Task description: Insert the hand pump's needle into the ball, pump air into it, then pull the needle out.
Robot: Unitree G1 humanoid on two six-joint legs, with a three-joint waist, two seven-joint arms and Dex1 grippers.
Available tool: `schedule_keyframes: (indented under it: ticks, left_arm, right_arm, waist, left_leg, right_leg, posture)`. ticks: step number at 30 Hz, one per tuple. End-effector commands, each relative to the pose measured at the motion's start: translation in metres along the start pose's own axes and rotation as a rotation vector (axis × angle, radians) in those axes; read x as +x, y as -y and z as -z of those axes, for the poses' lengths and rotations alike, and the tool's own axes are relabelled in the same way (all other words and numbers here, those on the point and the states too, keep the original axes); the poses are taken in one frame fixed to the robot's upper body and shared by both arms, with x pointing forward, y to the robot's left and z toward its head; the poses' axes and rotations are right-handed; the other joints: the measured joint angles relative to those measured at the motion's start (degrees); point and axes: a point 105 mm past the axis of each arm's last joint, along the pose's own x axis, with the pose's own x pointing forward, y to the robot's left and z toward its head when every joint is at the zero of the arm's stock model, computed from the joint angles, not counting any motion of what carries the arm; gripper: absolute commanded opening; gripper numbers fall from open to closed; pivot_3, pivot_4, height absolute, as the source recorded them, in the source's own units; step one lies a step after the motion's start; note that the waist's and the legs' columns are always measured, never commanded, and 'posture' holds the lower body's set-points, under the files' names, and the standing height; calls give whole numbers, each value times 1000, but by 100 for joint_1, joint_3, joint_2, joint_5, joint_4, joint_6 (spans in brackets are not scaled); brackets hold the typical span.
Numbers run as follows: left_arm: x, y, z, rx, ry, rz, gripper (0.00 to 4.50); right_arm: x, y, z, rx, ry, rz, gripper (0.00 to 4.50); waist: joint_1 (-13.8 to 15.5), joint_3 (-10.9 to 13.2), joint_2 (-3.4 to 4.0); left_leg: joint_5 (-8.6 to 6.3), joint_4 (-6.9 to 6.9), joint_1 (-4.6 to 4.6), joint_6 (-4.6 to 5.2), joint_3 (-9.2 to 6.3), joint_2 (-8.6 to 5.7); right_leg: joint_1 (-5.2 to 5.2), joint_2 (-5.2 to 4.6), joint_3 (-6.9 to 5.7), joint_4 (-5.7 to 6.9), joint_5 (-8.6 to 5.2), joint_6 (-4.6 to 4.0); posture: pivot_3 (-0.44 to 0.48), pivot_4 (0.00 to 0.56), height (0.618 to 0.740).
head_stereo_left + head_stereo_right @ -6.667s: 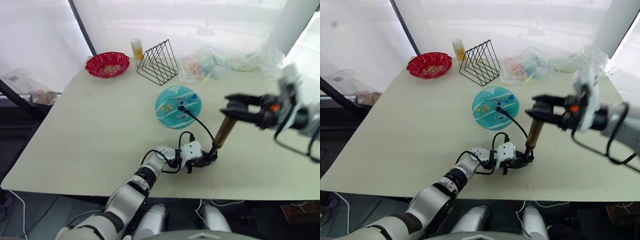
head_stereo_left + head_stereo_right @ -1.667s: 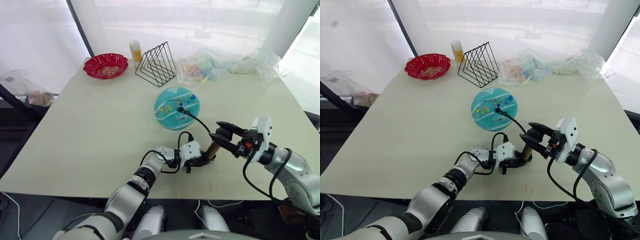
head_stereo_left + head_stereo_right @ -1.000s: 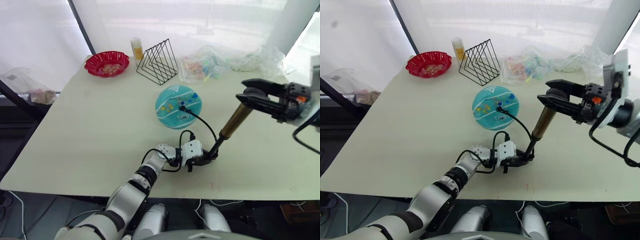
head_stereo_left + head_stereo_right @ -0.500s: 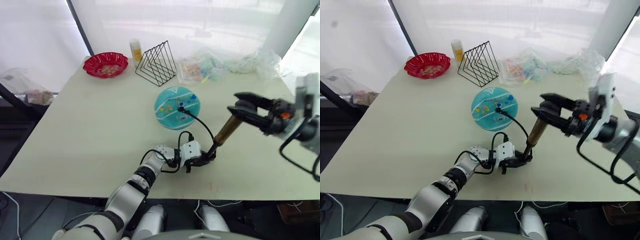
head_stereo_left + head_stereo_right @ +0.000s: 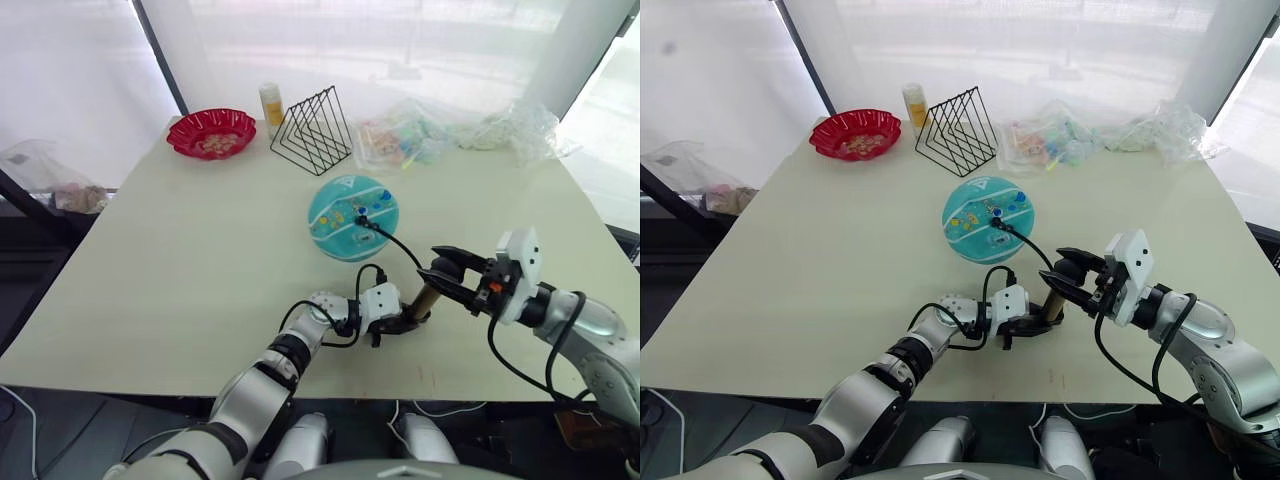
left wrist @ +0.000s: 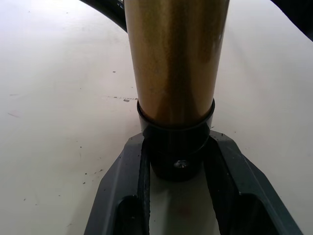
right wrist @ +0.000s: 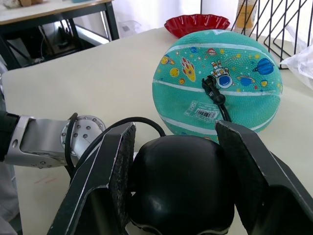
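The teal ball (image 5: 345,225) lies flattish in the middle of the table. The needle (image 7: 211,84) with its black fitting sits in the ball's top, and the thin black hose (image 5: 395,243) curves from it to the hand pump (image 5: 424,299). The pump is held tilted above the table in front of the ball, its brass cylinder (image 6: 176,63) short and pushed in. My left gripper (image 5: 398,322) is shut on the pump's black bottom cap. My right gripper (image 5: 440,272) is shut on the black handle (image 7: 178,186) at the top.
A red bowl (image 5: 211,132), a yellow bottle (image 5: 269,103) and a black wire rack (image 5: 313,125) stand along the table's far edge. Crumpled clear plastic bags (image 5: 440,135) lie at the back right. The front edge runs just below the pump.
My right gripper has come down and toward my left gripper with the handle, pushing the pump from its long, extended state to its short one. The left gripper and ball stay put.
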Motion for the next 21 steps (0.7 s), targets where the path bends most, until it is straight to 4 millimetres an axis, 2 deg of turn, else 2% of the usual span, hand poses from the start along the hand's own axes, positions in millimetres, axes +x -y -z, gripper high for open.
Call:
schedule_keyframes:
  ticks: [1,4,11,14,16,21]
  left_arm:
    - [-14,40,57,-121,-205,129,1113]
    - [-14,40,57,-121,-205,128,1113]
    - [-14,40,57,-122,-204,132,1113]
    - [-14,41,56,-121,-203,135,1113]
    - [-14,41,56,-120,-204,136,1113]
    - [-14,41,56,-119,-204,137,1113]
  right_arm:
    - [-11,18,-21,-19,21,52,2103]
    - [-17,20,-61,-66,103,23,2103]
    - [-38,26,-128,-139,183,11,2103]
    - [-51,23,-162,-185,223,11,2103]
    - [-56,21,-176,-195,249,11,2103]
    - [-61,19,-196,-199,297,14,2103]
  waist:
    - [-1,3,3]
    - [6,29,26]
    - [21,64,56]
    - [23,87,70]
    - [23,89,67]
    - [23,102,62]
  left_leg:
    - [0,0,-1,0,0,0]
    - [0,3,-7,0,1,0]
    - [0,4,-24,1,1,-4]
    - [0,4,-30,1,1,-5]
    - [0,3,-32,2,2,-6]
    - [0,4,-38,2,2,-6]
  right_leg:
    - [0,0,0,0,0,0]
    - [-3,-2,1,0,1,0]
    - [-11,-14,0,0,2,-1]
    - [-14,-18,-2,-1,2,-1]
    - [-15,-21,-3,0,2,0]
    - [-20,-24,-4,0,2,0]
  posture:
    - [0,150,740]
    - [0,150,740]
    - [0,150,740]
    - [0,150,740]
    - [0,150,740]
    - [0,150,740]
